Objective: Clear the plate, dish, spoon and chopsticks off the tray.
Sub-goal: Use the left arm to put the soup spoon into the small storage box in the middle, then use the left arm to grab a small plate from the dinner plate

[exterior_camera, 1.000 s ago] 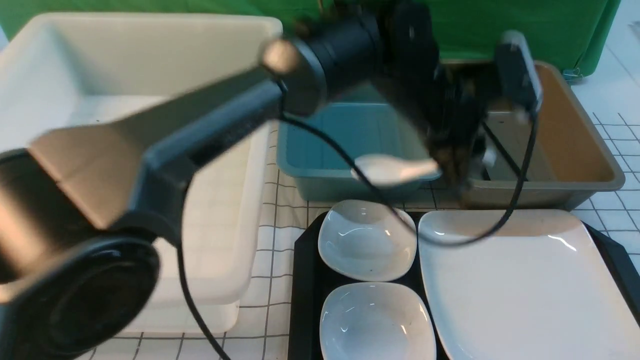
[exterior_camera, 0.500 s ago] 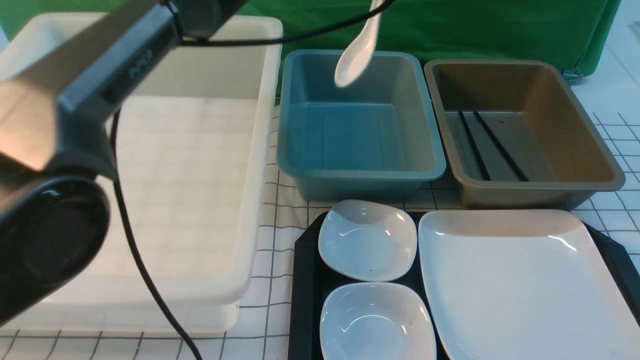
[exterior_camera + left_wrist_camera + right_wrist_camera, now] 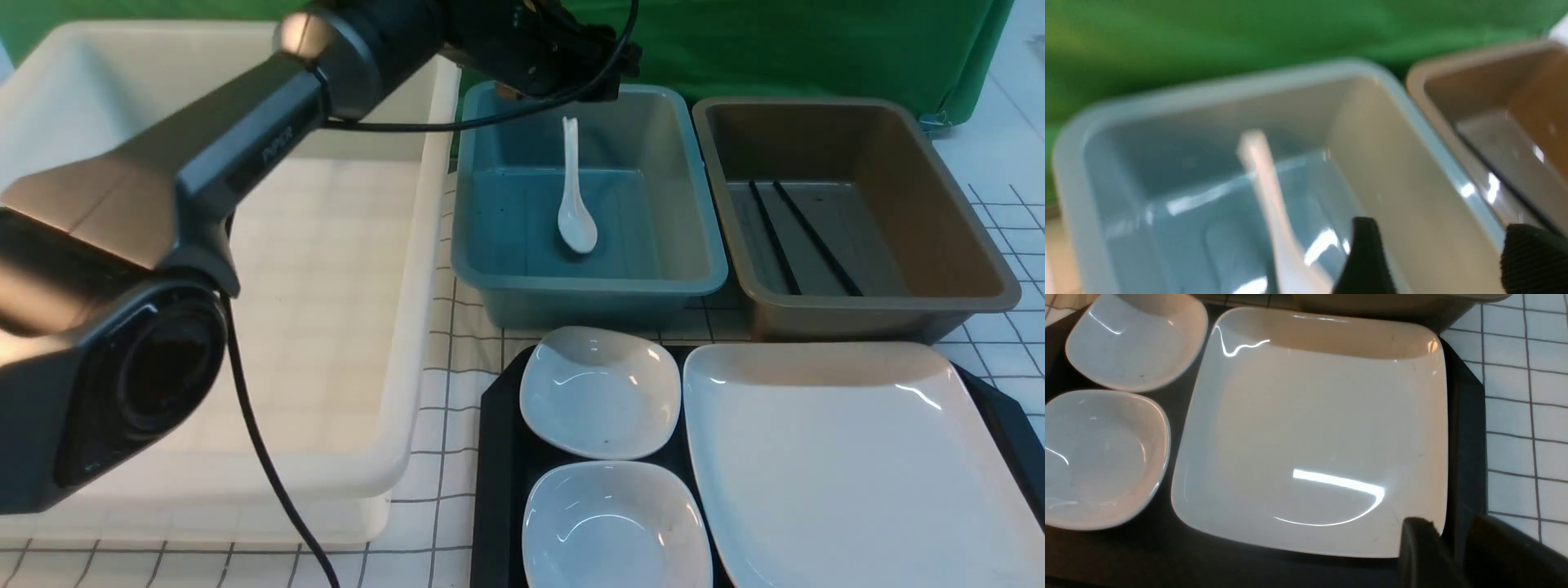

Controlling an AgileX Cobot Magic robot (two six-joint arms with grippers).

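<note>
Left tool (image 3: 1447, 261): jaws wide, empty, held over blue bin (image 3: 490, 269); spoon (image 3: 574, 200) beneath it inside that bin, apart from its fingers; chopsticks (image 3: 804, 237) in brown bin (image 3: 963, 302) off to its side. Right tool (image 3: 1453, 555): jaws narrowly parted, empty, at nearest corner of plate (image 3: 1314, 433); plate and small dishes (image 3: 1137, 341) ahead of it on tray (image 3: 1466, 416), gridded bench (image 3: 1515, 375) alongside.
</note>
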